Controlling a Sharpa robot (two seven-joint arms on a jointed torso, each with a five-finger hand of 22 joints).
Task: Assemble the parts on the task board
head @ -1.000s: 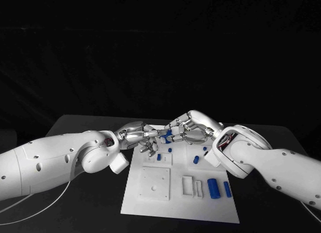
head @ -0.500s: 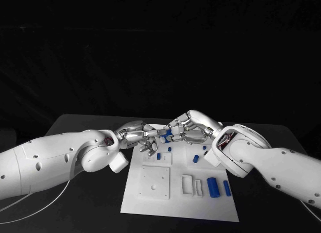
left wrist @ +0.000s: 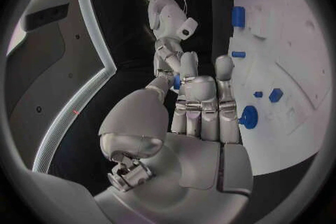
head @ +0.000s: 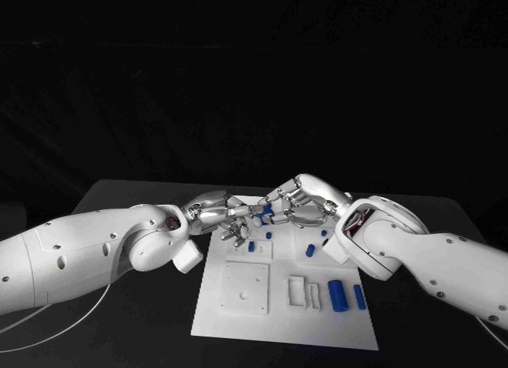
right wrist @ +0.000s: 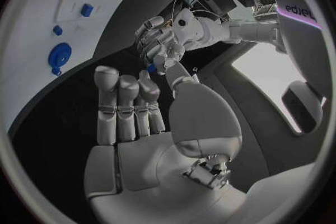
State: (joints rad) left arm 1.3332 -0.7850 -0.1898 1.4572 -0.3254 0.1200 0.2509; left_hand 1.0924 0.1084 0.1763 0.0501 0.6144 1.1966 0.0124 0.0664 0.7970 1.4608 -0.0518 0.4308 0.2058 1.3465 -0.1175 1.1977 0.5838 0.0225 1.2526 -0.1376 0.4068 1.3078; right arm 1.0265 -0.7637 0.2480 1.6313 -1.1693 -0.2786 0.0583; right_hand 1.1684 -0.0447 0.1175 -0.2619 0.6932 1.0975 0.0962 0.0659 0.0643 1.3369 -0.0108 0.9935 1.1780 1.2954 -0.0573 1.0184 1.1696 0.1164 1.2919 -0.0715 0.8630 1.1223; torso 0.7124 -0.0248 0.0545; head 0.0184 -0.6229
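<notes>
Small blue part (head: 266,208): above the task board's (head: 285,326) twelve o'clock edge, pinched between fingers of left hand (head: 219,215) and right hand (head: 298,201), fingertips meeting. More blue parts (head: 337,296) lie on the board at four o'clock. Black table (head: 121,199) beneath.

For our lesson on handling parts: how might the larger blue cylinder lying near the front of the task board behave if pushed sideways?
The blue cylinder lies on its side, so it would probably roll. It looks rigid and small, likely light. The task board looks smooth, so it may also slide.
</notes>
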